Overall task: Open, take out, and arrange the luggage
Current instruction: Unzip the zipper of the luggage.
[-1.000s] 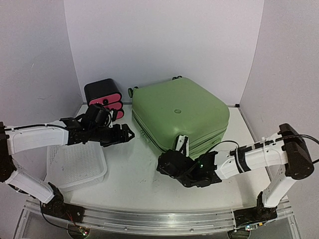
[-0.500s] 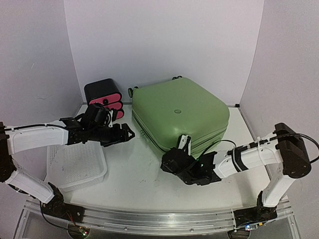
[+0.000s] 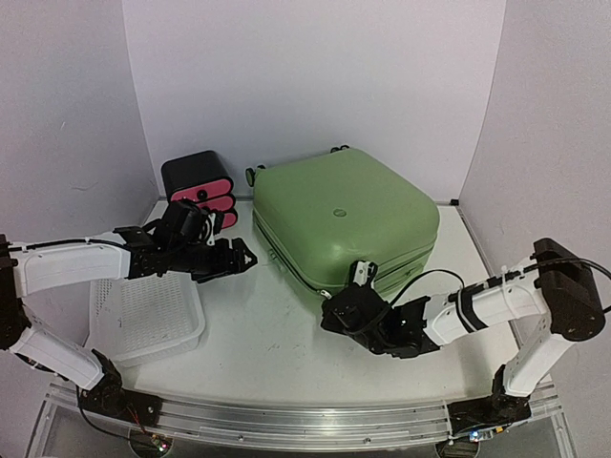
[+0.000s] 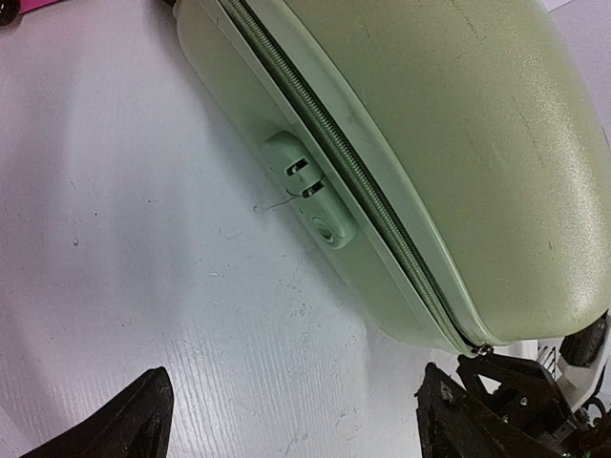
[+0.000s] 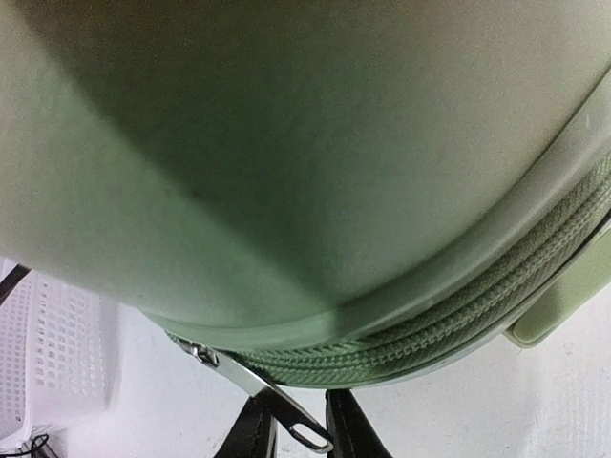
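Observation:
The light-green luggage (image 3: pixel 339 215) lies flat and closed at the back middle of the table. Its zipper seam (image 4: pixel 382 205) runs along the side. My right gripper (image 3: pixel 357 283) is at the near corner of the luggage (image 5: pixel 286 143). In the right wrist view its two black fingers (image 5: pixel 253 434) stand close together, shut on the metal zipper pull (image 5: pixel 263 396), and the right gripper (image 5: pixel 298 425) sits just under the seam. My left gripper (image 3: pixel 243 258) hovers left of the luggage (image 4: pixel 430 114), open, and in its own view the left gripper (image 4: pixel 286 420) holds nothing.
A small black drawer box with pink fronts (image 3: pixel 200 186) stands at the back left, beside the luggage. A white perforated basket (image 3: pixel 143 320) sits on the near left under the left arm. A lock block (image 4: pixel 310 191) juts from the luggage side.
My right gripper has shifted slightly right along the near corner of the luggage and its jaws have closed onto the zipper pull. The left arm has stayed put.

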`<state>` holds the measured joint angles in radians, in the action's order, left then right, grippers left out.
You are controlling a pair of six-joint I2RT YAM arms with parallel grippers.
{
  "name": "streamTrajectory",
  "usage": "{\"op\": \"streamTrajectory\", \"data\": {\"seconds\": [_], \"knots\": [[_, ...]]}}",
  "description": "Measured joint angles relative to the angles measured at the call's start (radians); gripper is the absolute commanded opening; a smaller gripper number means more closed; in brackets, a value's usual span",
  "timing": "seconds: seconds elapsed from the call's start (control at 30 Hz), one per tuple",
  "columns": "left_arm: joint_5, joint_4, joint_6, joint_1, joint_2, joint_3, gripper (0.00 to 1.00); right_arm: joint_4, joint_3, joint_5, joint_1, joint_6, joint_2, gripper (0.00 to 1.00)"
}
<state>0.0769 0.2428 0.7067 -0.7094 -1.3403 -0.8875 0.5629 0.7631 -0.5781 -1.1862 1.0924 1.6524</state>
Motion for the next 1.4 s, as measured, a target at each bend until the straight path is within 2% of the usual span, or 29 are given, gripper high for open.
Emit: {"op": "streamTrajectory", "data": {"seconds": [0.1,0.17,0.2,0.5,0.8,1.13,1.4], "knots": [[0.0,0.0,0.0,0.0,0.0,0.0,0.89,0.008,-0.008,0.019,0.001,-0.011,-0.011,0.09],[0.002,0.0,-0.002,0.0,0.0,0.0,0.89,0.014,-0.011,0.04,0.001,-0.027,-0.021,0.01],[0.003,0.0,-0.003,0.0,0.0,0.0,0.9,0.014,-0.011,0.045,0.002,-0.039,-0.024,0.0],[0.049,0.0,-0.033,0.0,0.0,0.0,0.89,-0.002,0.003,0.089,-0.001,-0.144,-0.04,0.0],[0.126,0.002,-0.079,-0.008,-0.003,-0.038,0.92,-0.063,-0.054,0.129,0.037,-0.193,-0.143,0.0],[0.126,0.0,-0.176,-0.145,-0.089,-0.187,0.94,-0.021,-0.088,0.21,0.068,-0.283,-0.152,0.0],[0.126,0.0,-0.146,-0.159,-0.231,-0.368,0.98,0.119,-0.192,0.223,0.075,-0.428,-0.192,0.0]]}}
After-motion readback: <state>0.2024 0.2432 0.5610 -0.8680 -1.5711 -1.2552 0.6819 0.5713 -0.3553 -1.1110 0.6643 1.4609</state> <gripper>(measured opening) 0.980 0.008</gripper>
